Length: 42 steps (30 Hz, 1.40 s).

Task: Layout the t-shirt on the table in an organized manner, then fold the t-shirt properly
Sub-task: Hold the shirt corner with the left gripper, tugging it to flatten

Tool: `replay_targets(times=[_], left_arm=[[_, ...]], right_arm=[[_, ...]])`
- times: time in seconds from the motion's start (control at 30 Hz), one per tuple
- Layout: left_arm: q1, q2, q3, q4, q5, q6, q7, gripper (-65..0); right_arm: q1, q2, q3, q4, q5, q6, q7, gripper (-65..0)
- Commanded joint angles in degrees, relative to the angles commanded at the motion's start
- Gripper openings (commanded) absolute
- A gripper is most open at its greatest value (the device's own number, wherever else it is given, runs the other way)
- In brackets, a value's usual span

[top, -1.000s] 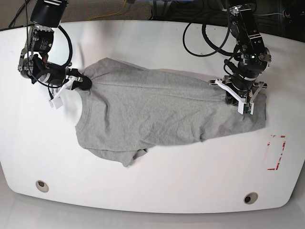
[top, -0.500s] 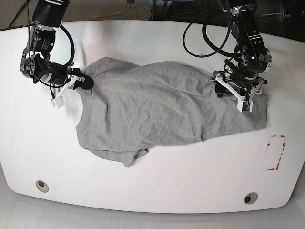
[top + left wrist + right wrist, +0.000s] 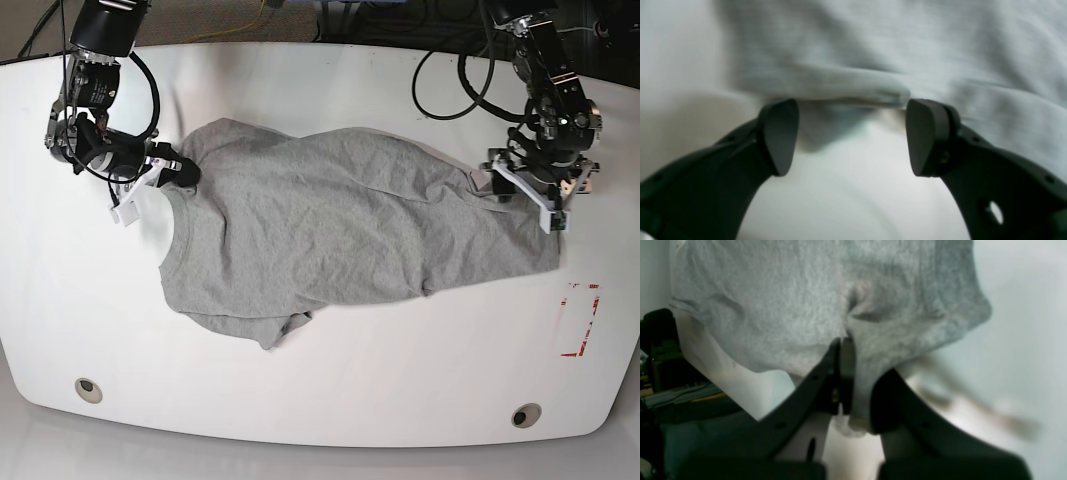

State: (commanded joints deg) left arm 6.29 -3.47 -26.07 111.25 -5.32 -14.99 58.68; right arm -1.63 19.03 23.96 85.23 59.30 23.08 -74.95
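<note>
The heather-grey t-shirt (image 3: 340,235) lies spread and wrinkled across the middle of the white table (image 3: 330,390). My right gripper (image 3: 178,172) is shut on the t-shirt's left edge; in the right wrist view the pads (image 3: 841,366) pinch a fold of grey cloth (image 3: 813,306). My left gripper (image 3: 540,200) hangs open just off the shirt's right edge. In the left wrist view its fingers (image 3: 780,136) stand wide apart with nothing between them, a blurred hem of the shirt (image 3: 853,86) just beyond.
A red dashed rectangle (image 3: 580,320) marks the table at the right. Two round grey grommets (image 3: 88,388) (image 3: 525,414) sit near the front edge. Black cables (image 3: 450,80) loop behind the left arm at the back.
My left gripper has let go of the shirt's right side and moved right, off the cloth, which has dropped flat. The right gripper holds the left edge as before.
</note>
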Motion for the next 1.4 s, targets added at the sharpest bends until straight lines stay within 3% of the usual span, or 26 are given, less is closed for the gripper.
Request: replay_targets(times=[0.17, 0.4, 0.93, 1.4], left_arm=[[-3.4, -1.8, -6.4, -1.1, 0.0, -0.1, -0.1, -19.1], [-6.9, -3.9, -7.4, -4.7, 0.1, -0.1, -0.5, -19.1], [-9.5, -4.2, -7.1, -27.8, 0.0, -0.1, -15.1, -19.3], [-12.3, -4.3, -5.1, -32.9, 0.0, -0.1, -20.1, -19.3]], right_arm=[[0.0, -0.1, 0.0, -0.1, 0.0, 0.00, 0.0, -64.9], [0.0, -0.8, 0.0, -0.1, 0.0, 0.00, 0.0, -64.9], [0.0, -1.1, 0.0, -0.1, 0.0, 0.00, 0.0, -64.9], [0.0, -1.0, 0.0, -0.1, 0.0, 0.00, 0.0, -64.9]])
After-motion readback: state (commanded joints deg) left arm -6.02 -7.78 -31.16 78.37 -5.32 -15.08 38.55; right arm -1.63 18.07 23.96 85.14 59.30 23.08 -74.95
